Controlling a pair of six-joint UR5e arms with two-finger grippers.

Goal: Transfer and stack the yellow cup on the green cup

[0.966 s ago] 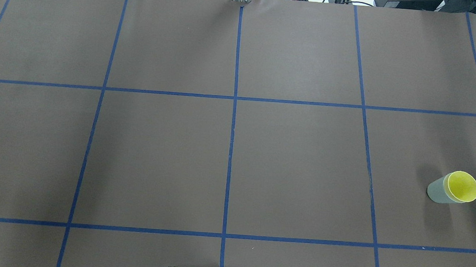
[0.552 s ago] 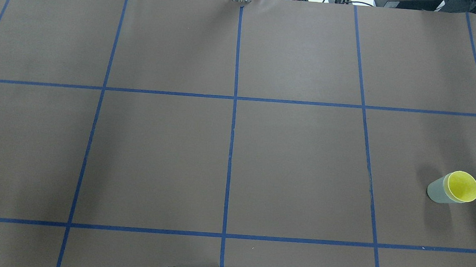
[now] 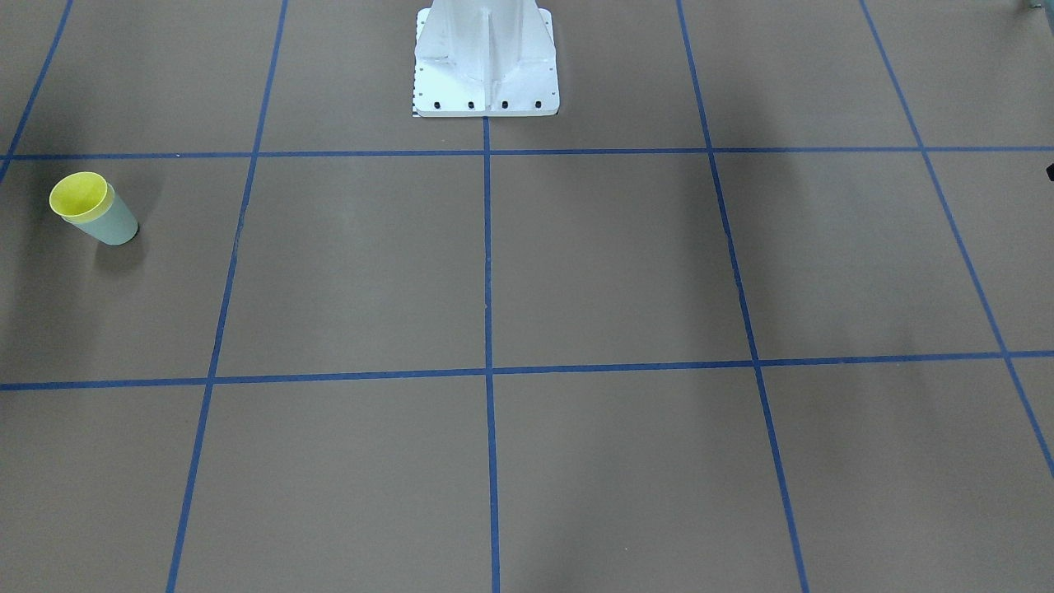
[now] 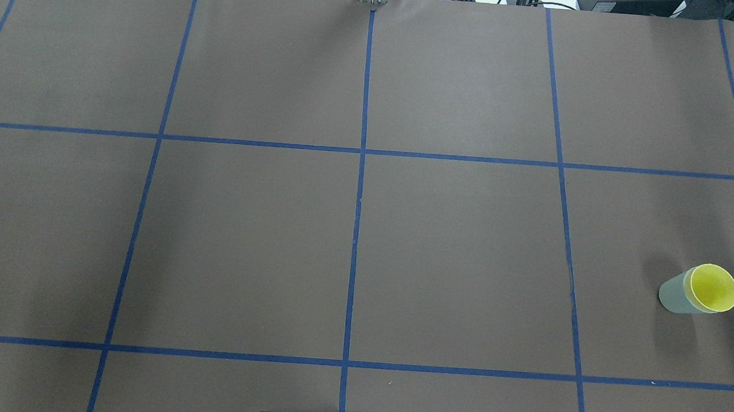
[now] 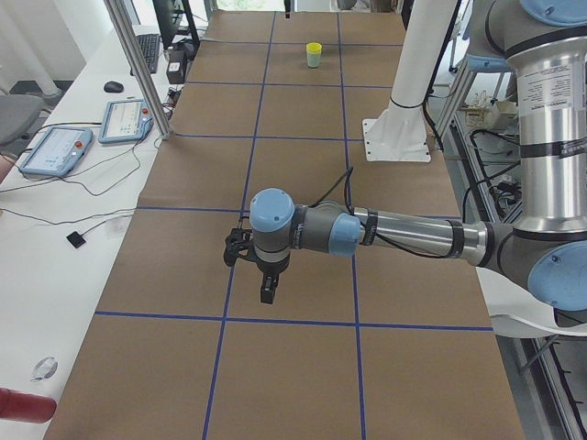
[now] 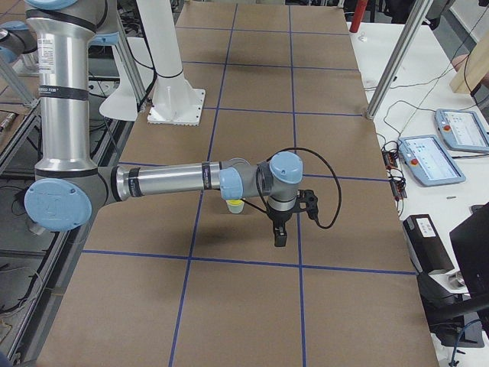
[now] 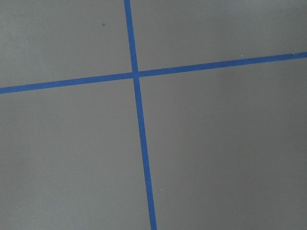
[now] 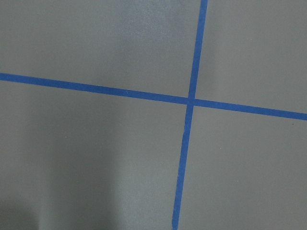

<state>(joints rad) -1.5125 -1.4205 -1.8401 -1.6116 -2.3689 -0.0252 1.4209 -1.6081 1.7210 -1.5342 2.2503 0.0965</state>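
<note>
The yellow cup (image 4: 714,288) sits nested inside the green cup (image 4: 674,296), upright at the table's right side. The pair also shows in the front view, yellow cup (image 3: 78,196) in green cup (image 3: 115,225), and far off in the left side view (image 5: 314,54). No gripper touches them. My left gripper (image 5: 266,286) hangs above the table, seen only in the left side view. My right gripper (image 6: 280,233) hangs above the table a little beyond the cups (image 6: 236,206), seen in the right side view and at the top edge of the left side view. I cannot tell whether either is open or shut.
Brown paper with a blue tape grid (image 4: 362,151) covers the table. A white post with a foot plate stands at the near middle edge. Both wrist views show only paper and tape crossings (image 7: 135,74). Pendants and cables lie on the side bench (image 6: 432,157).
</note>
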